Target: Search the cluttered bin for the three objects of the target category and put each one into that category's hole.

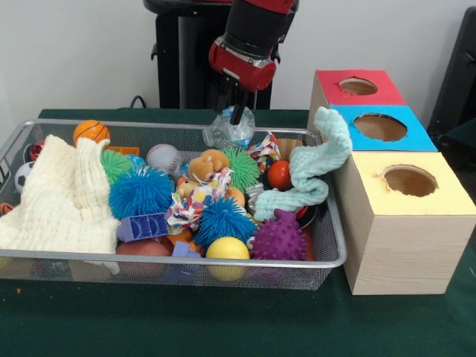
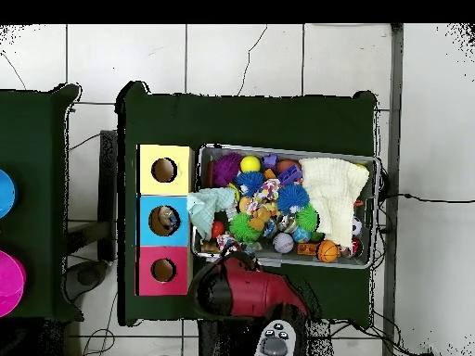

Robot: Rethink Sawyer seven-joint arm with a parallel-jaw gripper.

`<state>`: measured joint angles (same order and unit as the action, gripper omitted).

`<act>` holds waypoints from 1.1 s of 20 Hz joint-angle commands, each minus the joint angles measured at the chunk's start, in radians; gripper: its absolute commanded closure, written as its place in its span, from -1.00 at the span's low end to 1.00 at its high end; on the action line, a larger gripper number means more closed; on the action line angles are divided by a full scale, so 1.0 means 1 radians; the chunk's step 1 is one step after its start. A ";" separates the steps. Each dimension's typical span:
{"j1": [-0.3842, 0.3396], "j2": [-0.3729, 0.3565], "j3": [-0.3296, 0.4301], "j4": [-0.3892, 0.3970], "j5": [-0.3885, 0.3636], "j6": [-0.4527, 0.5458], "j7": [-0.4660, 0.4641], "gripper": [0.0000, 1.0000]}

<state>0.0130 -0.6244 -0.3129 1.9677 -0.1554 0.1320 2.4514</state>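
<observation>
At the back edge of the table, at the basket's back rim, the gripper [image 1: 238, 113] is down around a clear bottle [image 1: 227, 132] and has not lifted it yet. The blue hole [image 1: 380, 126] sits in the box to the right of the basket.

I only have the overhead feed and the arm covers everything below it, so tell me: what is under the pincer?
Observer: In the front view the pincer is down on a clear plastic bottle at the wire bin's rim nearest the pedestal.
Operator: Does anything stand between there and the blue hole?
Observer: Yes. A mint cloth rises out of the bin above its rim, and its top end appears to lean on the edge of the blue hole's box.
</observation>
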 commanded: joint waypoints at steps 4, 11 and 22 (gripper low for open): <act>0.038 -0.124 0.027 0.026 -0.040 0.226 -0.024 1.00; 0.065 -0.280 0.009 -0.014 -0.043 0.423 -0.072 1.00; 0.048 -0.355 0.098 -0.061 0.029 0.562 -0.015 1.00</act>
<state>0.0769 -0.9592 -0.3207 1.9521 -0.1593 0.5920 2.4514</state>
